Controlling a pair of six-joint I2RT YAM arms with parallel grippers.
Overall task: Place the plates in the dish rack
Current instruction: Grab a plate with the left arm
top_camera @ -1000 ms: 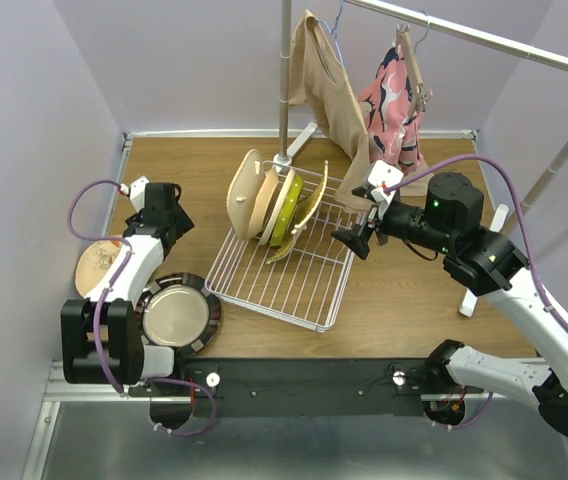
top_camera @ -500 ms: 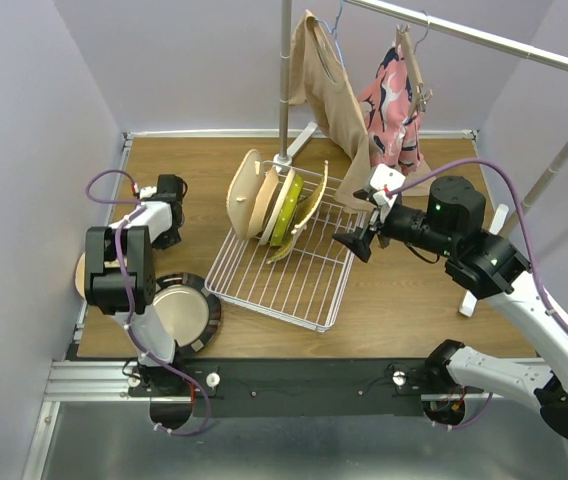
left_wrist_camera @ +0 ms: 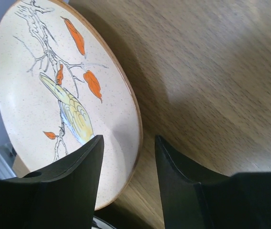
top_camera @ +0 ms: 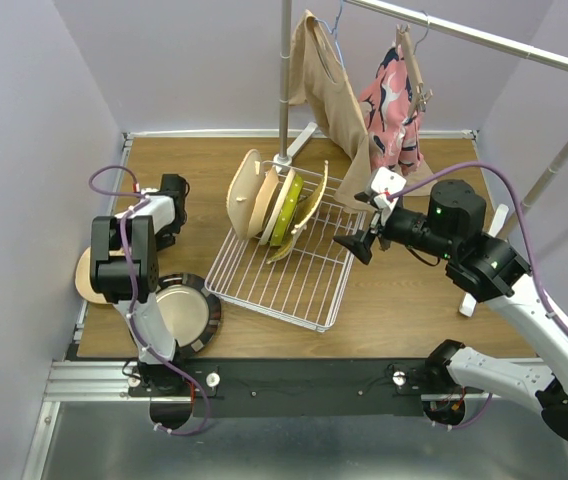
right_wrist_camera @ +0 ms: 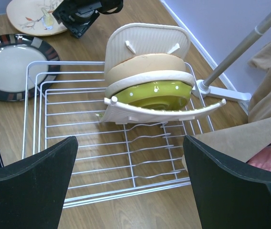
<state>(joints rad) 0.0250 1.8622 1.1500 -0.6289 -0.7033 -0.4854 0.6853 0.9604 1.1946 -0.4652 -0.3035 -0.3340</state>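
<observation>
Swung leftward since a second ago, the left gripper [left_wrist_camera: 128, 139] straddles the rim of the bird plate [left_wrist_camera: 54, 95], left of the rack [top_camera: 304, 292], fingers parted, not yet pinching. Right gripper [top_camera: 352, 243] gapes right of the rack.

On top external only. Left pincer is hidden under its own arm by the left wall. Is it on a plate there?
Observer: In the left wrist view, the left pincer straddles the rim of a cream plate painted with a bird and orange leaves. One finger is over its face, the other over bare table.
Operator: Clamped?
Observer: No. A gap shows on both sides of the rim, and the jaws stand open.
Operator: Right pincer carrying anything?
Observer: In the right wrist view, the right pincer is wide open and empty, looking down at the dish rack.
</observation>
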